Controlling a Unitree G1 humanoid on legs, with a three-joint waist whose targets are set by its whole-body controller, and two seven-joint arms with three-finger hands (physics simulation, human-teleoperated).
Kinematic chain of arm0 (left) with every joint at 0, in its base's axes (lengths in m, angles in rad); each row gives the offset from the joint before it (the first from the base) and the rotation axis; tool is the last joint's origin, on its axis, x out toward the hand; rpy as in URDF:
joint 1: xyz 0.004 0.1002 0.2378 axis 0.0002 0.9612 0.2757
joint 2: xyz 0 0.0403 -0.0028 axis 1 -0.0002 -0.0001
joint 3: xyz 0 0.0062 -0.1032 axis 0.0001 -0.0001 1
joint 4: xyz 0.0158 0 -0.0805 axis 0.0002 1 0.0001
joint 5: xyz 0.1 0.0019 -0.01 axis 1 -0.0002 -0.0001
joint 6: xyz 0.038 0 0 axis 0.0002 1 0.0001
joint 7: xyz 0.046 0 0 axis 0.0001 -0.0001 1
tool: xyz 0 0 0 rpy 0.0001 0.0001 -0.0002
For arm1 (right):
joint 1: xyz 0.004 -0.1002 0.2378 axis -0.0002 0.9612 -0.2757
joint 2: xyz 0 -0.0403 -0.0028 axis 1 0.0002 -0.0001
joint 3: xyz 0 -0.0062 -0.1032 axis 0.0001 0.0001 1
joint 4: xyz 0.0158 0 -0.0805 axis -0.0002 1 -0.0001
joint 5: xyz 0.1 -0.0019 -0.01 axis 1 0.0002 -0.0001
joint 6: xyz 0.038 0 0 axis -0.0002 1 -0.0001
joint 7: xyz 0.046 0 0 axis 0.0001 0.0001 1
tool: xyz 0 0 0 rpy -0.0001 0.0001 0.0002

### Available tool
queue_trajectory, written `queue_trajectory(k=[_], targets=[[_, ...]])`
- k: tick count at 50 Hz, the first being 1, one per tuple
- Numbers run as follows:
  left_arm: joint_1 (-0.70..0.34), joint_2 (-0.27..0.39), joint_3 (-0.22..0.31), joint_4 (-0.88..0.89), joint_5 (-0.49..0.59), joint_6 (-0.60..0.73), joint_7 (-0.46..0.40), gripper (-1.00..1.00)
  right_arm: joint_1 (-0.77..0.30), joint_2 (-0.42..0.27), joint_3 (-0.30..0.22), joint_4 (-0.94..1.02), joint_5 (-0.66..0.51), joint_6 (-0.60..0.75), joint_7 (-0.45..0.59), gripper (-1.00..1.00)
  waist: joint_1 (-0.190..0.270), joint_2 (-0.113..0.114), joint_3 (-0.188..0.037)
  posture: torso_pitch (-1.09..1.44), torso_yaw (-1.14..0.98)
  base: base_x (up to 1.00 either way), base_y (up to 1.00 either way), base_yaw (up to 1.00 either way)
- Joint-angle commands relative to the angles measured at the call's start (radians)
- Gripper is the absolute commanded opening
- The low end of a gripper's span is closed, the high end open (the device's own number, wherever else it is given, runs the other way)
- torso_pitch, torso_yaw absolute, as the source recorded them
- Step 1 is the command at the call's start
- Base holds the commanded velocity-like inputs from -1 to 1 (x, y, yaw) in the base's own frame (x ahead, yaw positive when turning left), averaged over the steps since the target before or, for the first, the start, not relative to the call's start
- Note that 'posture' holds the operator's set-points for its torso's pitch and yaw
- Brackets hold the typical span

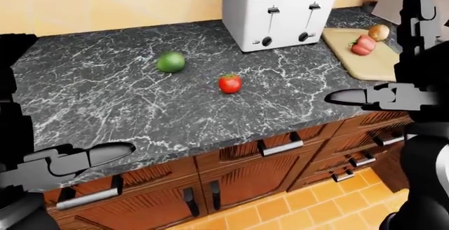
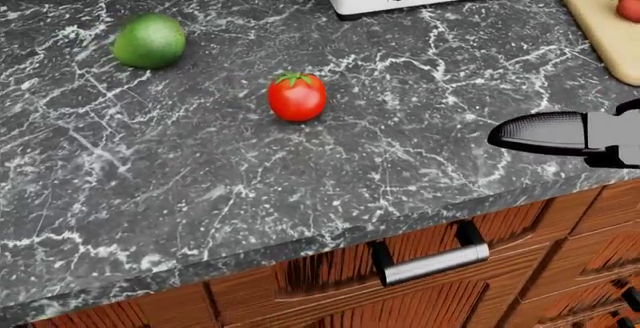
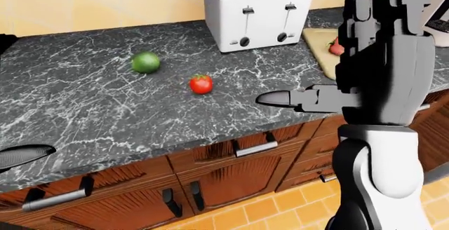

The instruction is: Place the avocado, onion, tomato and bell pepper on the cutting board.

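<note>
In the left-eye view the avocado (image 1: 170, 61) and tomato (image 1: 229, 83) lie apart on the counter (image 1: 105, 93), pepper (image 1: 362, 45) and onion (image 1: 379, 31) on the board (image 1: 365, 64) right of the toaster (image 1: 278, 12), while the head view shows the right hand (image 2: 575, 134) released and empty, and the right-eye view the left hand (image 3: 21, 156), whose grip I cannot tell.

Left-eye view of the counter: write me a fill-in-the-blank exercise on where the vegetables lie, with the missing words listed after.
1. The bell pepper and the onion already lie on the ____.
2. The tomato rests on the counter, to the right of the green ____.
3. The white appliance above the tomato in this view is a ____.
4. The right hand holds ____.

Missing words: cutting board; avocado; toaster; nothing
</note>
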Motion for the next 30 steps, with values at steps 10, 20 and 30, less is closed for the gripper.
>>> queue_trajectory(k=[10, 20, 30], targets=[[-0.020, 0.005, 0.009, -0.020, 0.008, -0.004, -0.002, 1.00, -0.012, -0.003, 0.021, 0.014, -0.112, -0.043, 0.018, 1.00, -0.005, 0.019, -0.028, 0.00, 0.00, 0.00, 0.00, 0.00], [-0.017, 0.000, 0.008, -0.020, 0.014, -0.007, -0.007, 1.00, 0.001, 0.004, 0.004, 0.000, -0.084, -0.064, 0.028, 1.00, -0.005, 0.037, -0.033, 0.00, 0.00, 0.00, 0.00, 0.10], [-0.016, -0.004, 0.013, -0.020, 0.010, -0.010, -0.012, 1.00, 0.001, 0.008, 0.012, 0.001, -0.104, -0.058, 0.036, 1.00, 0.014, 0.066, -0.032, 0.00, 0.00, 0.09, 0.00, 0.64]])
